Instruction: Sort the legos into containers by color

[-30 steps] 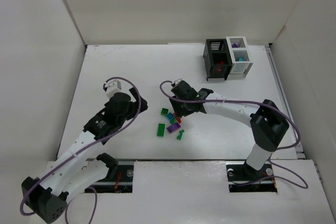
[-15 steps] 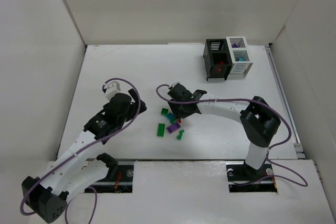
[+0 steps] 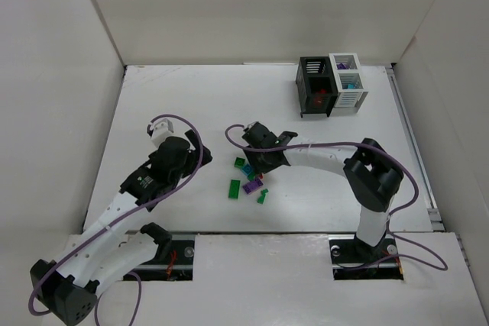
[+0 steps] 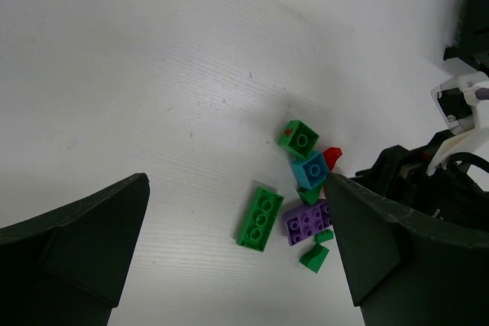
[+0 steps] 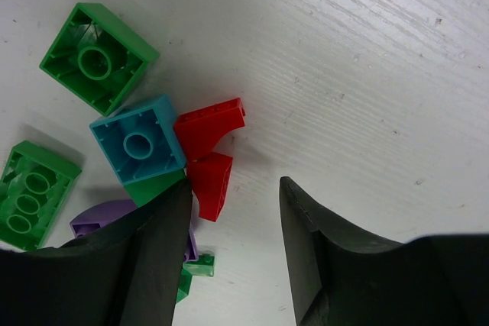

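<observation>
Over a pile (image 3: 249, 177) on the worktop (image 3: 191, 97), our right end effector (image 5: 233, 215) hangs open beside a red lego (image 5: 208, 150); next, we judge, it must centre, close, then carry toward the black container (image 3: 313, 85)

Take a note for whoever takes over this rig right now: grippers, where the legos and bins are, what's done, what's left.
The right gripper is open and empty, low over the loose legos, with a red lego just beside its gap.
The left gripper is open and empty, hovering left of the legos.
The legos lie in one cluster mid-table: green, teal, purple and red.
The black bin and white bin stand joined at the far right.
Done: red shows in the black bin, purple and teal in the white bin.
Left: the whole cluster; nothing is gripped yet.
</observation>
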### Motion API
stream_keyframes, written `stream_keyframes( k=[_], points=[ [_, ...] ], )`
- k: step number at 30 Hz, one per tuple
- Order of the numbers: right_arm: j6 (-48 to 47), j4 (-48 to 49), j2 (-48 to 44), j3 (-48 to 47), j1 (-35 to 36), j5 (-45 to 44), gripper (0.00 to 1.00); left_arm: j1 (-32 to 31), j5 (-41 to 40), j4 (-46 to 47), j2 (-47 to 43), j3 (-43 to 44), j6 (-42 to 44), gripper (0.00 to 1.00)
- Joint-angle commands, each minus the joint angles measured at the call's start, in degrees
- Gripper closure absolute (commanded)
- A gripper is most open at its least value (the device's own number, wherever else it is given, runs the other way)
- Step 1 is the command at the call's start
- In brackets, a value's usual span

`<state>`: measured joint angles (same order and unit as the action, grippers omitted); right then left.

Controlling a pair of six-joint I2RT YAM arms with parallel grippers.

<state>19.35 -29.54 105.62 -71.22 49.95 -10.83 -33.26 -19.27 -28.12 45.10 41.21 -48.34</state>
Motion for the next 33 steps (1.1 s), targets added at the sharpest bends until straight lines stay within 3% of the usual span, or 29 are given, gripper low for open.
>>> stream_keyframes(
  k=[1, 13, 20, 23, 28, 33],
  points=[
    [0.6, 1.94, 0.55, -1.55, 0.41, 1.6, 0.45, 0.38, -1.12, -0.36, -0.98, 2.03, -0.27, 0.0],
    [1.74, 4.32, 0.55, 0.12, 2.08, 6.26, 0.48, 0.38, -0.6, 0.7, -0.98, 0.98, -0.27, 0.0],
    [4.19, 3.79, 1.69, 0.64, 2.08, 1.43, 0.5, 0.38, -0.6, 0.7, -0.46, 1.5, -0.27, 0.0],
    [5.6, 3.79, 1.69, 0.64, 2.08, -0.24, 0.54, 0.38, -0.6, 0.7, -0.45, 1.5, -0.27, 0.0],
    [6.75, 3.79, 0.55, 1.17, 2.08, -1.56, 0.7, 0.38, -0.6, 0.7, -0.45, 1.5, -0.27, 0.0],
    [6.75, 3.79, -1.38, 1.79, 2.08, -2.17, 0.77, 0.38, -0.6, 0.7, -0.45, 2.03, 0.26, 0.0]
  ],
)
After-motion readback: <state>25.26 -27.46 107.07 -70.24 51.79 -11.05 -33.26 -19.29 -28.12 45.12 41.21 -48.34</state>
